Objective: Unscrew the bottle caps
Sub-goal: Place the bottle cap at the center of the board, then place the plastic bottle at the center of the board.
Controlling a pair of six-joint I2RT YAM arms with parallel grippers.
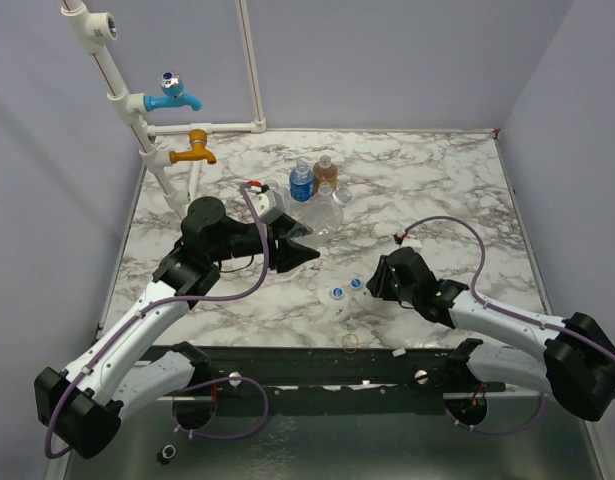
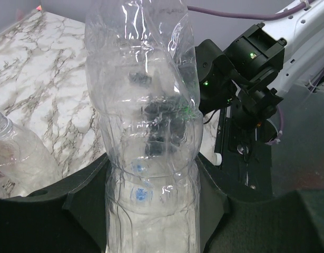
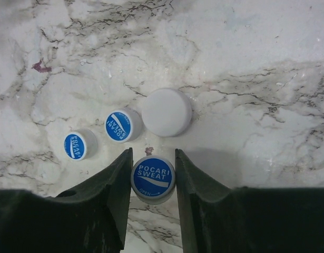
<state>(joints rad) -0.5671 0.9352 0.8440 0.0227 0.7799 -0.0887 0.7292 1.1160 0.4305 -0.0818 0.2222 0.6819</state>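
Note:
My left gripper (image 1: 303, 254) is shut on a plain clear bottle (image 2: 146, 105); in the left wrist view it (image 2: 151, 182) clasps the bottle's crinkled body from both sides. My right gripper (image 3: 153, 157) is opening around a blue-and-white cap (image 3: 153, 179) just above the marble. Two more blue-and-white caps (image 3: 122, 125) (image 3: 76, 145) and a plain white cap (image 3: 167, 112) lie just ahead of it. In the top view the caps (image 1: 337, 293) lie left of the right gripper (image 1: 373, 284). The blue-labelled bottle (image 1: 302, 182) and the amber bottle (image 1: 325, 172) stand behind.
Blue tap (image 1: 173, 96) and orange tap (image 1: 196, 151) hang on the white pipe at the back left. A thin yellowish ring (image 1: 350, 342) lies near the table's front edge. Another clear bottle (image 2: 17, 155) stands behind the left gripper. The right arm (image 2: 246, 68) is beyond the held bottle.

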